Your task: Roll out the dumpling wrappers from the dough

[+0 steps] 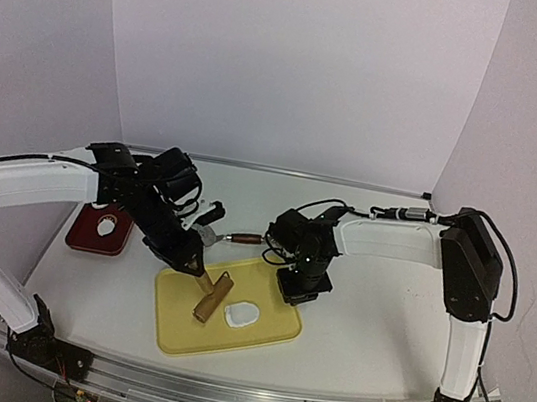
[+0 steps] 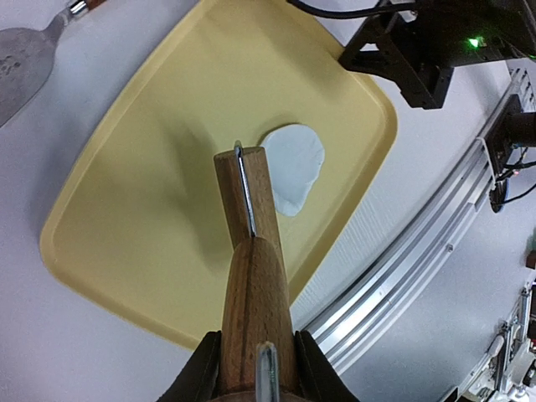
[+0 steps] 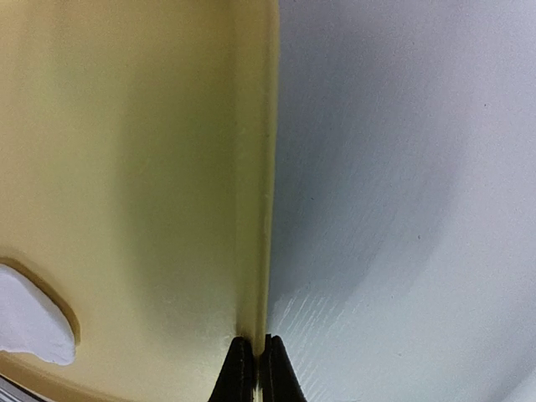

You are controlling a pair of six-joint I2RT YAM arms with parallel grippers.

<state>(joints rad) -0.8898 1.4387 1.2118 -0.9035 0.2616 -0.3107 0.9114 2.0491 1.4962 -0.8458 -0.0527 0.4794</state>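
A yellow tray (image 1: 179, 324) holds a flattened, irregular white dough piece (image 1: 242, 313). My left gripper (image 1: 199, 274) is shut on the handle of a wooden rolling pin (image 1: 213, 297). The pin's roller is held just above the tray, just left of the dough. In the left wrist view the pin (image 2: 251, 276) points at the dough (image 2: 293, 163), its far end at the dough's edge. My right gripper (image 1: 294, 288) is shut on the tray's right rim (image 3: 255, 167). A small round white disc (image 1: 108, 228), which looks like a wrapper, lies on a red plate (image 1: 91, 240).
A metal spatula with a wooden handle (image 1: 228, 237) lies on the table behind the tray, between the two arms; its blade shows in the left wrist view (image 2: 21, 63). The red plate sits at the far left. The table's metal front rail (image 2: 419, 251) runs close to the tray.
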